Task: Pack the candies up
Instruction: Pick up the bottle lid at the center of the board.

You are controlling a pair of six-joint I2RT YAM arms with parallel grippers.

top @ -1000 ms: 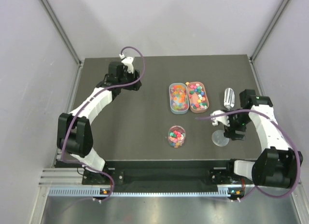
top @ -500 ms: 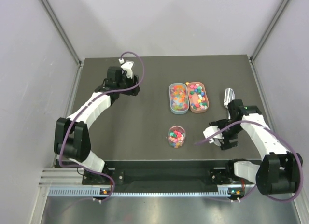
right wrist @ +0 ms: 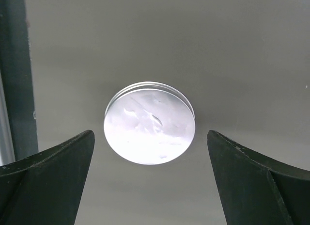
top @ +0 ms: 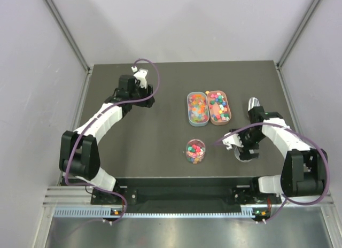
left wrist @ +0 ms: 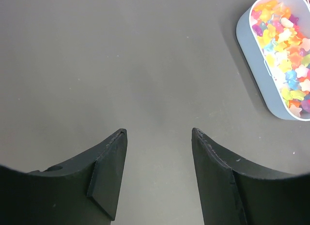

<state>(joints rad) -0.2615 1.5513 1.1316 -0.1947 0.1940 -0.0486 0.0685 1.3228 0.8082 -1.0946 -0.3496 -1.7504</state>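
Clear lid (right wrist: 149, 129) is being lined up for capping the cup (top: 187, 150). Right gripper (right wrist: 150, 134) is being hovered over it, jaws wide apart, nothing touched. Candies (top: 196, 150) are being held in the cup at the lid's 9 o'clock. Left gripper (left wrist: 159, 133) is being parked with jaws apart, empty.
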